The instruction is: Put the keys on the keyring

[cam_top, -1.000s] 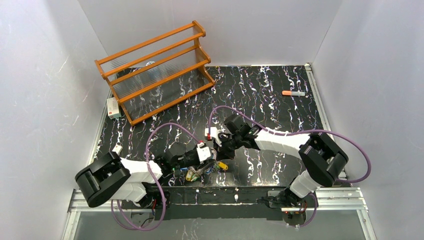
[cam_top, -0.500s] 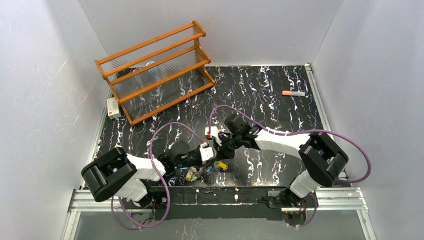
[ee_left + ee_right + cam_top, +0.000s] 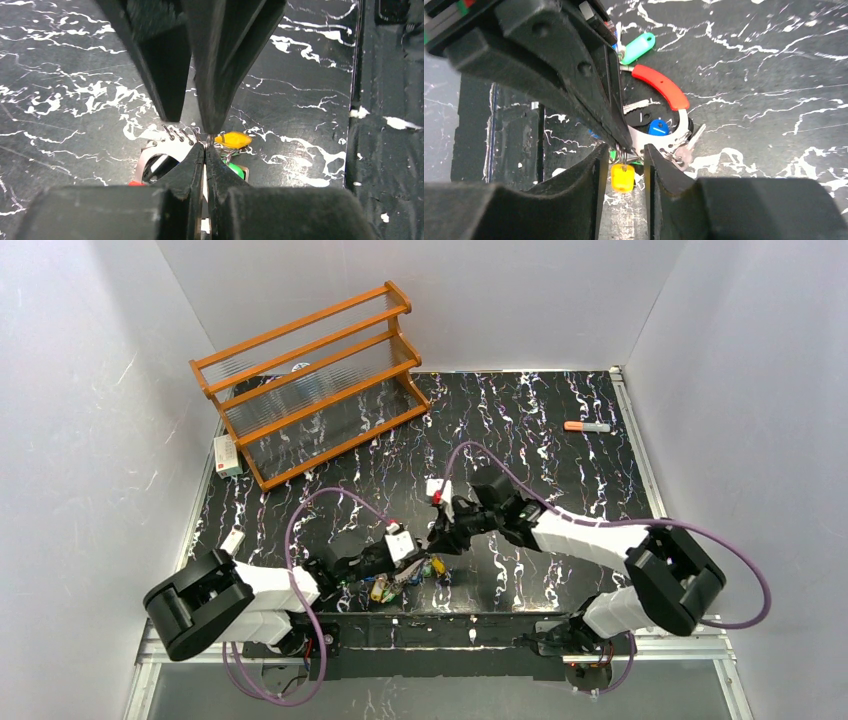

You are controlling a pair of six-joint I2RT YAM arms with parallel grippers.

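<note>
Pinching yellow key (image 3: 623, 178) by its small loop, my left gripper (image 3: 205, 146) clenched; right gripper (image 3: 625, 150) released, jaws flanking key, just beside red-arc keyring (image 3: 663, 87).

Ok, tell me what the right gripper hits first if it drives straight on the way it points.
The right gripper would first meet the yellow key, hanging between its open jaws from the left gripper's shut tips. The keyring lies just beyond, though depth is unclear.
</note>
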